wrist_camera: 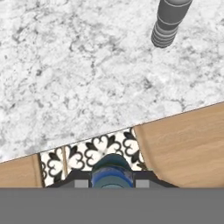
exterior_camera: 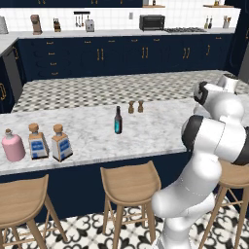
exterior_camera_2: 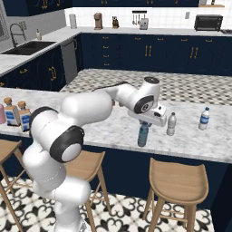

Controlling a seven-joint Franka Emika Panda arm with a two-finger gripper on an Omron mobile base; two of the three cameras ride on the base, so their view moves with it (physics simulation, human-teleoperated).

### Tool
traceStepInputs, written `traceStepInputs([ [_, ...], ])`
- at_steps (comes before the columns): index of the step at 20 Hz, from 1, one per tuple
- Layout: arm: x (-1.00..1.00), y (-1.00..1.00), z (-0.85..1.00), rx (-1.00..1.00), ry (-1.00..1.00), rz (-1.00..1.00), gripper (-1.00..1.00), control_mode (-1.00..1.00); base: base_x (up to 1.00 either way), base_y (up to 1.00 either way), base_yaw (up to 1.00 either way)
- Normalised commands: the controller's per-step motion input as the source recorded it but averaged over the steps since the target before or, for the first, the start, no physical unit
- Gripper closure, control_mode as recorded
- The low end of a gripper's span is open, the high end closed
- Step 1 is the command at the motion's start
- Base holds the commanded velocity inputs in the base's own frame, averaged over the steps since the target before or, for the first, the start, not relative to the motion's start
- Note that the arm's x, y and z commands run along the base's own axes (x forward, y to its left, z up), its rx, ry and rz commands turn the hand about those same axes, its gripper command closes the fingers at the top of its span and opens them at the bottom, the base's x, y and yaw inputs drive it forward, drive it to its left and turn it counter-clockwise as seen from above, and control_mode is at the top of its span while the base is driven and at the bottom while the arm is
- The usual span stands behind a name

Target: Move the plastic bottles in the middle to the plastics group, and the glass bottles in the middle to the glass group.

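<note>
A: Fingers point(exterior_camera_2: 143, 128) status?
B: Clamped on the teal-blue bottle point(exterior_camera_2: 142, 134), gripping near its cap, right at the front edge of the marble surface point(exterior_camera_2: 108, 131).
A: Neighbours?
B: Grey ribbed bottle point(exterior_camera_2: 171, 124) sits just beyond the fingers, and the blue-capped water bottle point(exterior_camera_2: 204, 118) is farther along.

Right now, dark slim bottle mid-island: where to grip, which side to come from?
Probably the dark slim bottle at its labelled body, level, from the stool side: it stands upright and alone, neck too thin, two shakers behind it. The gripper is shut on the teal bottle; release that first.
</note>
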Motion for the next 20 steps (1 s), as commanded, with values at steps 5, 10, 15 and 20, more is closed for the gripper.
traceStepInputs([
  [5, 0.0, -0.28, 0.0, 0.0, 0.0, -0.03, 1.0, -1.0, 0.0, 0.0, 0.0],
  [10, -0.01, -0.26, -0.01, 0.0, 0.0, -0.03, 1.0, -1.0, 0.0, 0.0, 0.0],
  [15, 0.04, -0.35, -0.03, 0.0, 0.0, -0.03, 1.0, -1.0, 0.0, 0.0, 0.0],
  [20, 0.44, -0.46, 0.0, -0.02, 0.0, -0.05, 1.0, -1.0, 0.0, 0.0, 0.0],
])
